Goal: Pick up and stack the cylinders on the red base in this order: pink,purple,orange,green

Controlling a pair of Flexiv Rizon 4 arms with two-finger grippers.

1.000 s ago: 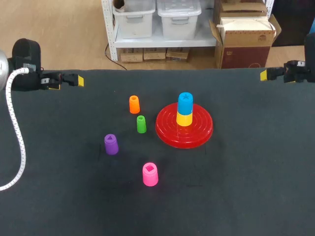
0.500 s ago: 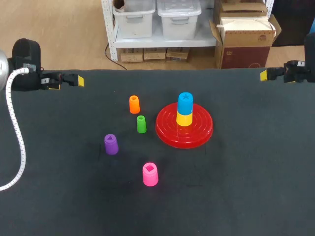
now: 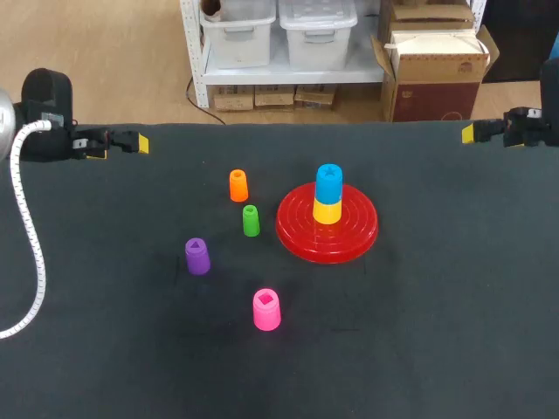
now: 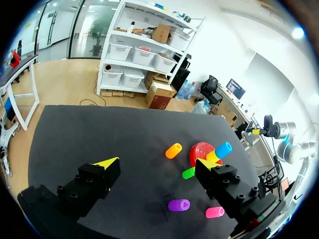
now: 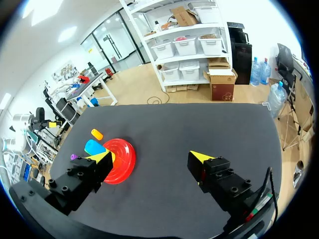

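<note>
**STATUS: BOTH GRIPPERS OPEN, FOUR CYLINDERS LOOSE ON TABLE**

**Left gripper.** The left gripper (image 4: 155, 163) has its fingers spread wide and holds nothing. It hovers over the table (image 4: 89, 129) near one edge, well apart from every cylinder. All task items lie ahead of it and off to one side.

**Items, outward from the left gripper:**
1. The orange cylinder (image 3: 238, 185) is the closest. It stands upright on the table.
2. The green cylinder (image 3: 251, 220) stands upright just past the orange cylinder. The two are near each other but not touching.
3. The purple cylinder (image 3: 197, 257) stands upright. It is set apart from the green cylinder, away from the base.
4. The pink cylinder (image 3: 266, 310) is the loose piece farthest from this gripper. It stands upright and alone, well apart from the others.
5. The base (image 3: 358, 231) lies beside the orange and green cylinders, on their side away from the left gripper. It touches neither.
6. A yellow cylinder (image 3: 327, 212) sits at the centre of the base. A blue cylinder (image 3: 328, 182) is stacked on top of it.

**Right gripper.** The right gripper (image 5: 149, 156) has its fingers spread wide and holds nothing. It sits near the opposite table edge. The base is the nearest task item ahead of it and is well apart from it. The four loose cylinders lie beyond the base from this gripper. In the right wrist view, the orange and purple cylinders show past the rim of the base.
</note>
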